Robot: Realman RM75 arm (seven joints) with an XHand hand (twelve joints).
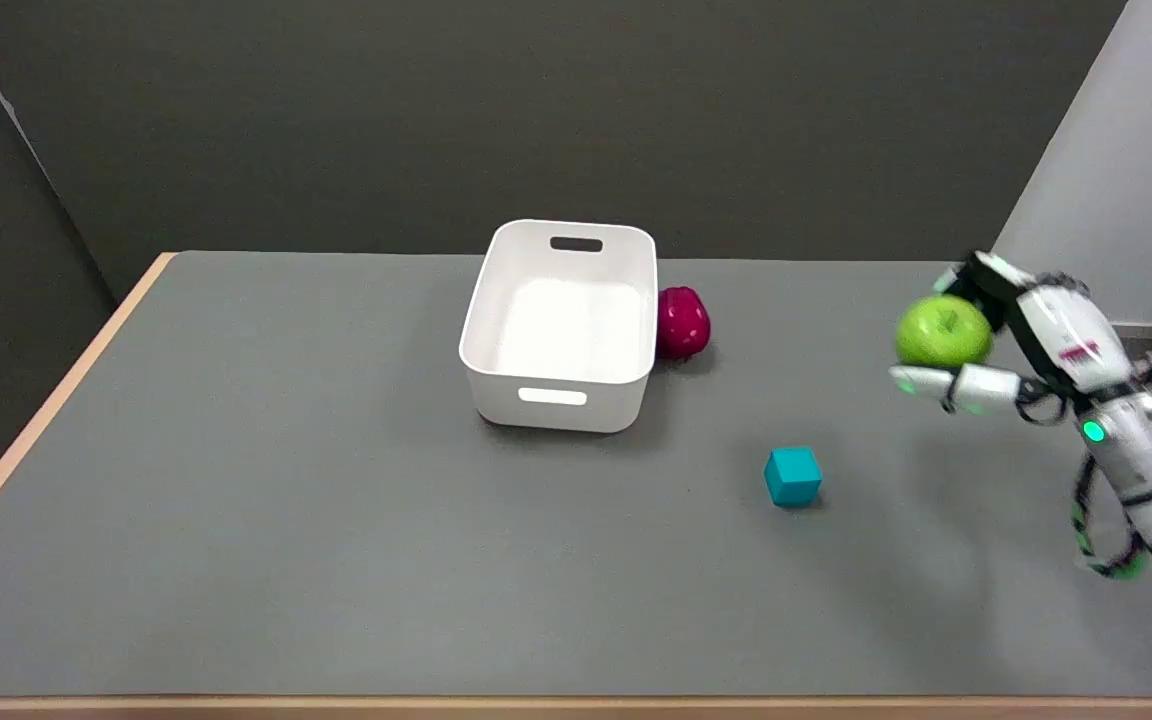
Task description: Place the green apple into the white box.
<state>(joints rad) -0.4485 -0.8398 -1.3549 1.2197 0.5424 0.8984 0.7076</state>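
The green apple (942,331) is held off the table at the right side, gripped by my right hand (1011,345) with fingers above and below it. The white box (496,300) stands near the table's far middle, well to the left of the hand, with nothing visible inside it. The arm reaches in from the lower right.
A magenta strawberry-like fruit (682,323) lies against the box's right wall. A teal cube (793,476) sits on the grey table (336,560) between the box and the hand, nearer the front. A light wall stands at the far right.
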